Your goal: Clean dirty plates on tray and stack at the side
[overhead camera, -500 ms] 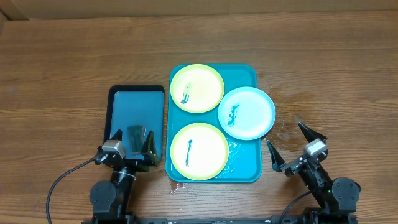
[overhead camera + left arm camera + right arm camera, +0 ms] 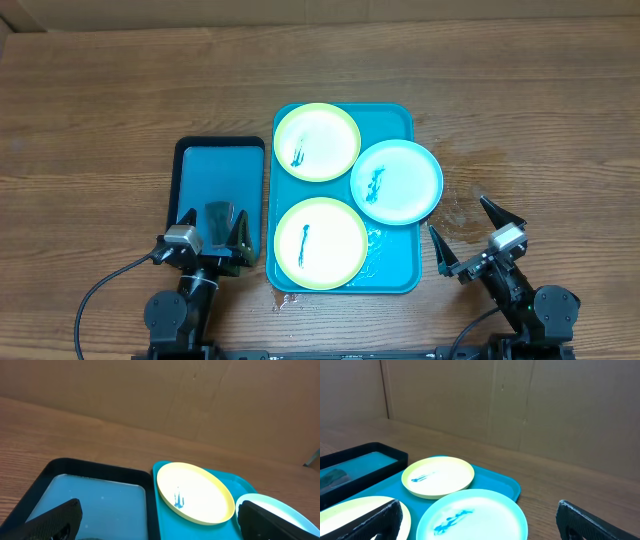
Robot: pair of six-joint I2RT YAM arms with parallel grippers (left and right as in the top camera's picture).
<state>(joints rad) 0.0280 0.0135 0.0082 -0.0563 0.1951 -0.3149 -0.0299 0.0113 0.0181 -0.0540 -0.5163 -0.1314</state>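
Note:
The teal tray (image 2: 395, 125) lies mid-table and holds three dirty plates with dark teal smears. A yellow-green plate (image 2: 316, 141) is at the far end, a white-blue plate (image 2: 397, 182) overhangs the tray's right rim, and a second yellow-green plate (image 2: 320, 243) is at the near end. My left gripper (image 2: 213, 228) is open and empty over the near end of a black-rimmed blue tray (image 2: 219, 170). My right gripper (image 2: 466, 234) is open and empty, right of the teal tray. The right wrist view shows the white-blue plate (image 2: 472, 517) between my fingers (image 2: 480, 522). The left wrist view shows my open fingers (image 2: 160, 522).
A dark green cloth (image 2: 218, 214) lies in the black-rimmed tray's blue liquid. Wet spots (image 2: 462, 205) mark the wood right of the teal tray. A brown cardboard wall (image 2: 520, 400) stands behind the table.

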